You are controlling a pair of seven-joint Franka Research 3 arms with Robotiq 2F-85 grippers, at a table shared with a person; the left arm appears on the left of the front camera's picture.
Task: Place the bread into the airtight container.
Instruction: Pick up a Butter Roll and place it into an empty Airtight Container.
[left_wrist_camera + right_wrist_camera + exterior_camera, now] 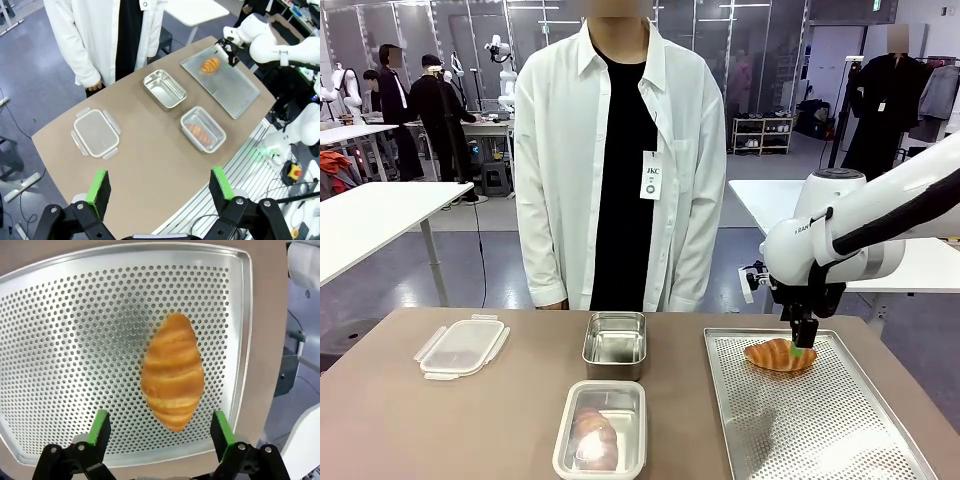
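Golden croissant (173, 371) near the perforated metal tray's (60, 330) far edge, right gripper (160, 422) just above it.
Jaws wide, set across its width, apparently ready to clamp.

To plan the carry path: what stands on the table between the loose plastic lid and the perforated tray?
In the front view, two things: an empty steel container and, nearer the robot, a second container holding a croissant.
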